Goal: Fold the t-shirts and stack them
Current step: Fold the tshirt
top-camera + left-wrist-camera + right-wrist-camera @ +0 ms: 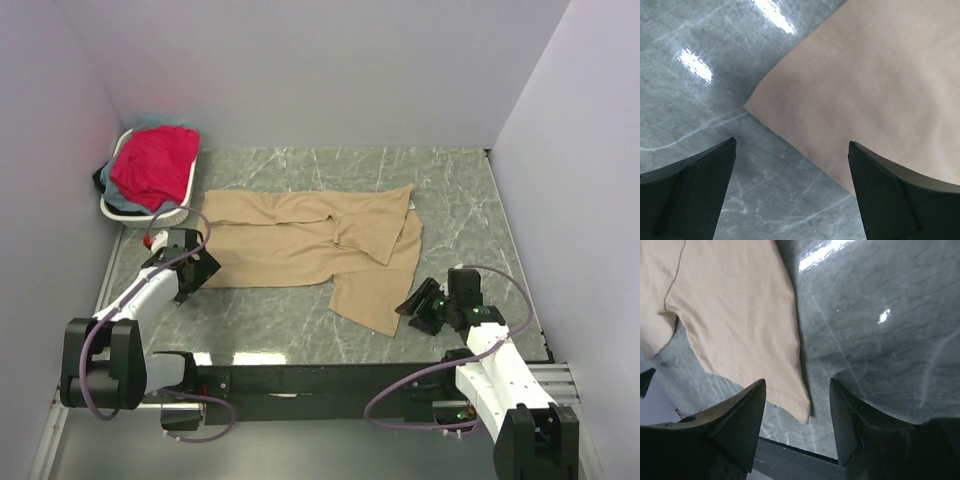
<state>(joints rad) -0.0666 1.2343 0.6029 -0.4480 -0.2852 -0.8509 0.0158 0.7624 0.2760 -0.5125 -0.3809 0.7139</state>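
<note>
A tan t-shirt [310, 250] lies partly folded across the middle of the grey marble table [280, 320]. One tan corner [752, 106] points at my left gripper [791, 145], which hangs open at the shirt's left edge with cloth and table between its fingers. My right gripper [797, 382] stands open above the shirt's near right corner [802, 412], not touching it. In the top view the left gripper [200, 268] and right gripper [415, 305] flank the shirt. A red-pink t-shirt [155, 165] lies heaped on pale blue-grey and dark cloth in the basket.
A white oval basket [115, 212] stands at the back left corner against the wall. Pale walls close the table at the back and both sides. The table's dark front rail [790, 457] runs just below the shirt corner.
</note>
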